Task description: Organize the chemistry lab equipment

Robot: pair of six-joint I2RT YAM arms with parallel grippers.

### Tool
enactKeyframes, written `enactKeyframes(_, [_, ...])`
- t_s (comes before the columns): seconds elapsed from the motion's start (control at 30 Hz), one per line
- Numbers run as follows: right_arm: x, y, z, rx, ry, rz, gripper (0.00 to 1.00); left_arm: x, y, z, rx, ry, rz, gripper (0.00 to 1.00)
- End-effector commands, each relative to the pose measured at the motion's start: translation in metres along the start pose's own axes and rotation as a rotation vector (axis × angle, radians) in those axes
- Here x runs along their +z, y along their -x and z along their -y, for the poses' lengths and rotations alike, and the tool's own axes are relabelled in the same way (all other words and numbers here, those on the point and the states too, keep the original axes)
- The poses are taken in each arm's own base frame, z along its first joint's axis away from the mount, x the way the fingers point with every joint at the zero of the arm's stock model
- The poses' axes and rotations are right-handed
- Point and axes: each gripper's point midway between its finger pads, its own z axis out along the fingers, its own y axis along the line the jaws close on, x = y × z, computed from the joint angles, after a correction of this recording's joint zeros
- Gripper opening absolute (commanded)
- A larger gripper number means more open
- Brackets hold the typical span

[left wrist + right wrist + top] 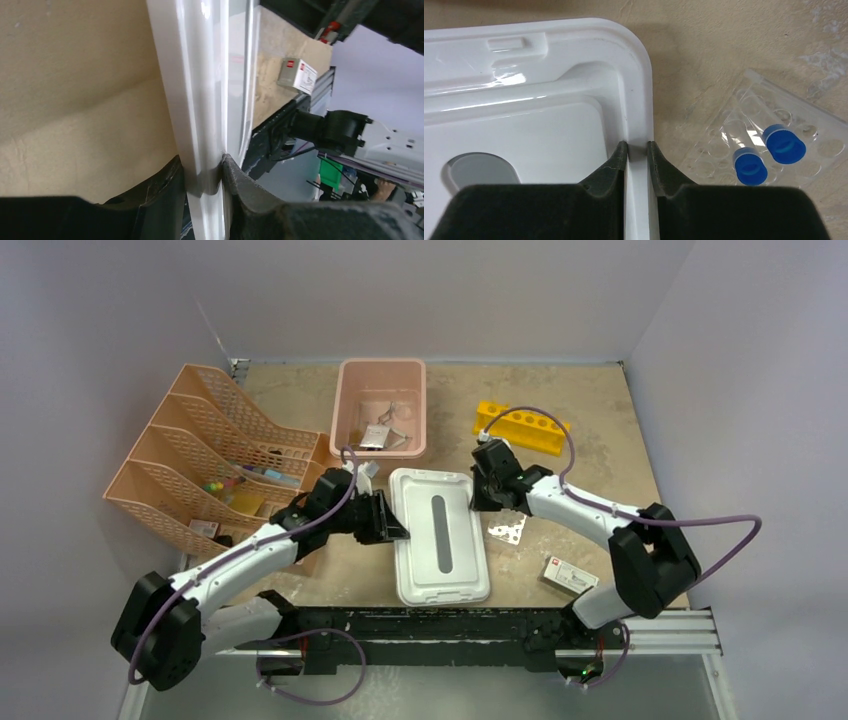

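The beige tabletop [600, 440] shows bare surface along its right edge. The white rectangular plastic lid [460, 570] is at centre, the yellow holed tube rack [520, 428] beyond it. The left pincer [202, 170] pinches the lid's left rim, the right pincer [638, 150] its right rim, beside two blue-capped vials [784, 146].

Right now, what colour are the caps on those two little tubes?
Bright blue. The caps show best in the right wrist view.

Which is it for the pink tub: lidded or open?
Open. The pink tub shows its contents; its white lid is held above the table, apart from it.
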Motion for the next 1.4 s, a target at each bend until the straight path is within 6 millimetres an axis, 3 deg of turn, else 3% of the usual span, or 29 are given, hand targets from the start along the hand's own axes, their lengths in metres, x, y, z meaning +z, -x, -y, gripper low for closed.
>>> enactKeyframes(0.0, [-0.020,0.022,-0.032,0.016,0.157,0.097,0.00,-0.022,0.017,0.063,0.111,-0.238,0.040,0.18])
enactKeyframes(0.2, [-0.027,0.029,-0.039,0.021,0.200,0.130,0.00,-0.027,0.024,0.072,0.121,-0.259,0.071,0.00])
enactKeyframes(0.3, [-0.030,0.031,-0.042,0.020,0.213,0.138,0.00,-0.032,0.022,0.077,0.153,-0.275,0.061,0.00])
enactKeyframes(0.53, [-0.040,0.036,-0.045,-0.002,0.243,0.166,0.24,-0.051,0.016,0.093,0.299,-0.323,0.032,0.00])
enactKeyframes(0.8, [-0.082,0.073,-0.053,-0.003,0.271,0.297,0.34,-0.068,0.023,0.107,0.423,-0.334,-0.020,0.00])
enactKeyframes(1.03, [-0.134,0.123,-0.052,0.041,0.240,0.454,0.37,-0.094,0.071,0.146,0.461,-0.396,0.109,0.00])
enactKeyframes(1.23, [-0.175,0.160,-0.043,0.098,0.198,0.604,0.42,-0.098,0.128,0.143,0.403,-0.306,0.219,0.00])
enactKeyframes(1.37, [-0.181,0.176,-0.050,0.045,0.182,0.606,0.46,-0.100,0.172,0.151,0.346,-0.293,0.307,0.00])
